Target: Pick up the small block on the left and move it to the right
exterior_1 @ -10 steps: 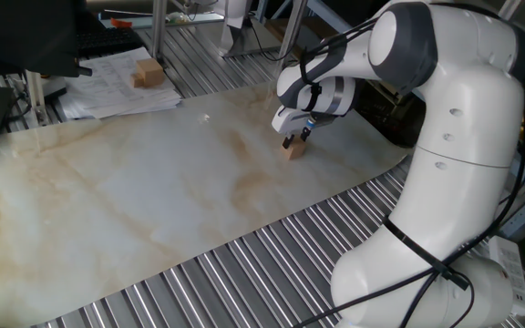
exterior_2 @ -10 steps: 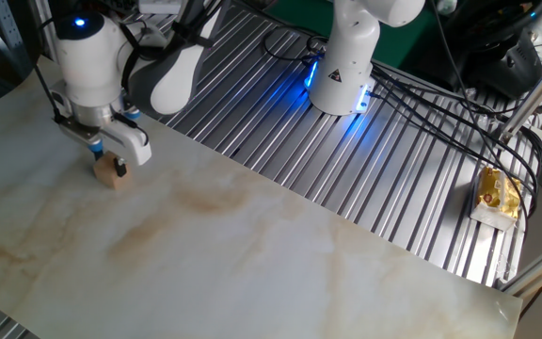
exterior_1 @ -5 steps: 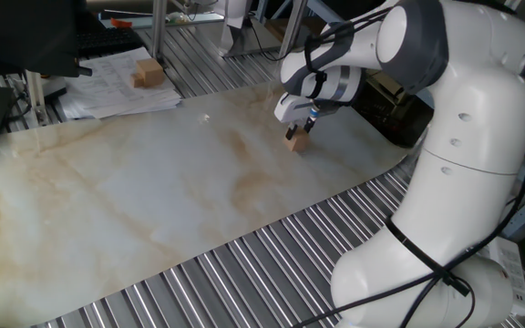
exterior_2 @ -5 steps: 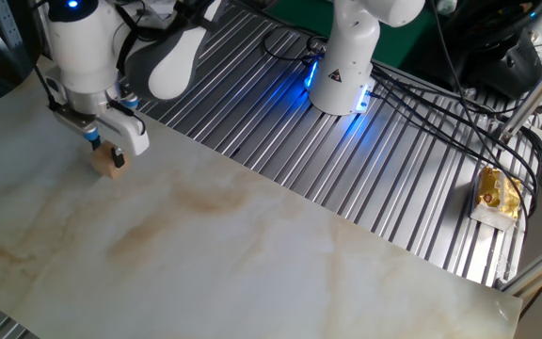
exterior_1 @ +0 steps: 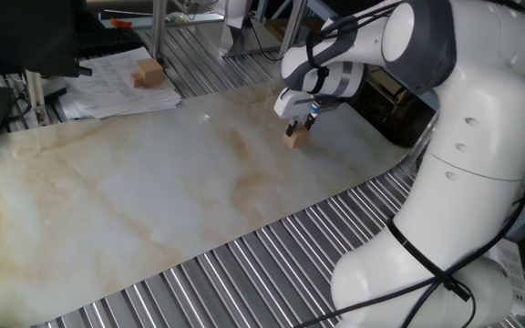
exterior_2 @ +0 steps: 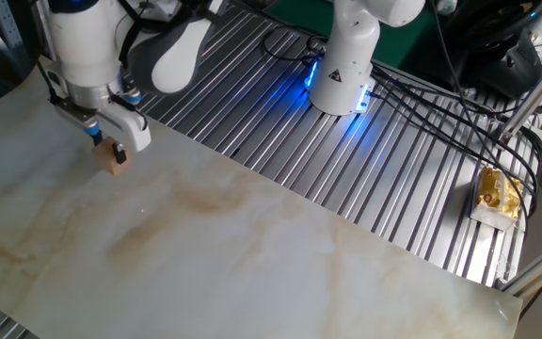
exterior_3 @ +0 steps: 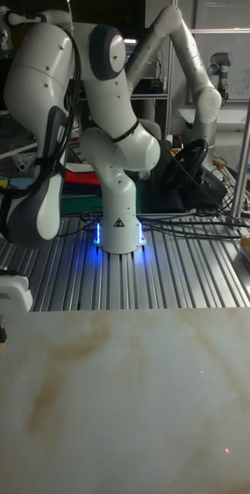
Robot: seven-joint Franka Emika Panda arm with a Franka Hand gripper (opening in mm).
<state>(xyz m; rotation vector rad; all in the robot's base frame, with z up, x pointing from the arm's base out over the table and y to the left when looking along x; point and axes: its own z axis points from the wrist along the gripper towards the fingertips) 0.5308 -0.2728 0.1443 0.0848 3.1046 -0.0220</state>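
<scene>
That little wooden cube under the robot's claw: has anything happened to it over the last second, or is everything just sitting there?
The gripper, shut on the small block, has carried it a little way almost straight up off the marble board; the cube now looks lifted clear of the surface. The grasp held throughout. The larger block on the papers has not moved.

Claw [exterior_1: 298, 133] and gripped small block [exterior_1: 296, 139] higher than before
</scene>
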